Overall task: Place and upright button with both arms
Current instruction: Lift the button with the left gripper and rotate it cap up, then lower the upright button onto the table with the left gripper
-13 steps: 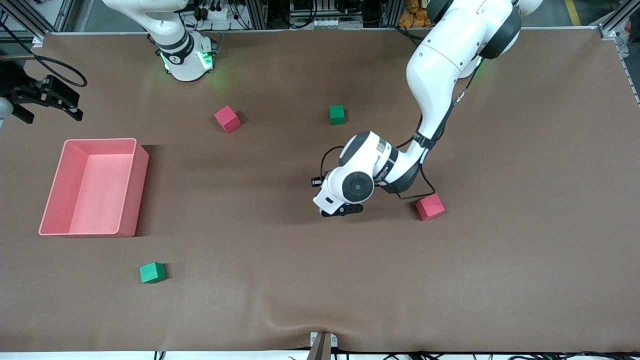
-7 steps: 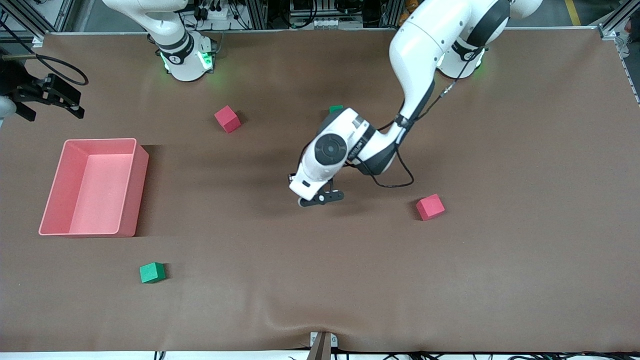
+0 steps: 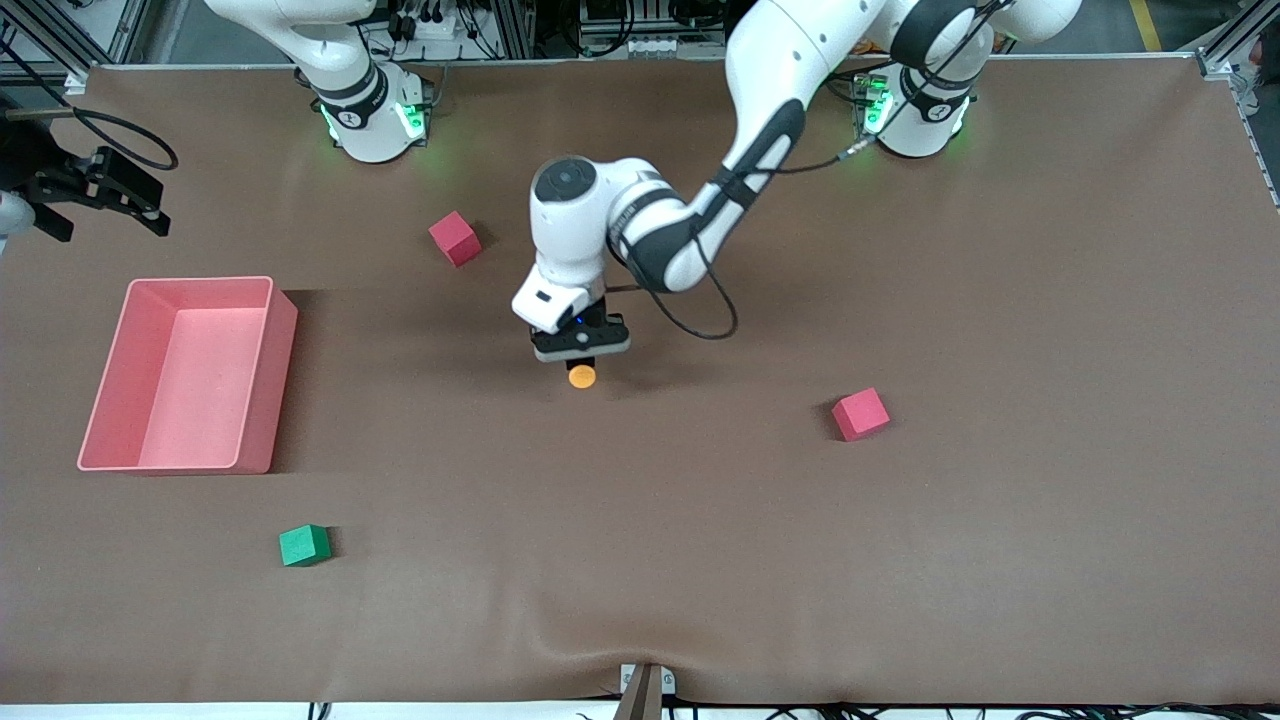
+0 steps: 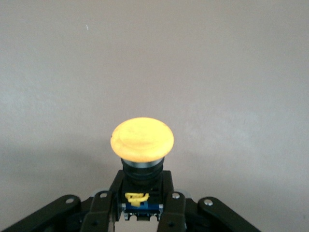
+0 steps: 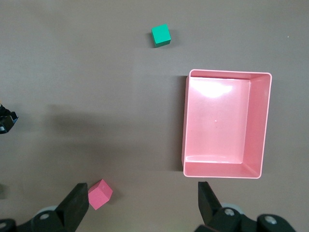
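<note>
Brown matting covered the whole table [image 3: 1000, 560], and nearest the front camera a green cube [image 3: 303, 545] sat alone toward the right arm's end. Farther from the camera lay a red cube [image 3: 860, 414] toward the left arm's end and the pink bin [image 3: 255, 440] toward the right arm's end, empty as far as I could see. Between them, over the middle of the mat, the left gripper [image 3: 581, 350] hung on an arm that reached in from its base at the view's upper right, and its fingers [image 4: 104, 212] were clamped on the black-and-blue body of the button [image 3: 582, 376]. From the left wrist view the button's [image 4: 142, 140] long axis ran straight out along the fingers, orange cap leading and body back between them, so I judged it was carried upright, cap down, not lying over. Farther up the table a second red cube [image 3: 455, 238] rested near the right arm's base. The right gripper [image 3: 95, 195] waited with its fingers spread, holding nothing, above the table's edge just past the bin, well apart from the button; the left arm was plainly the one placed to set it down.
</note>
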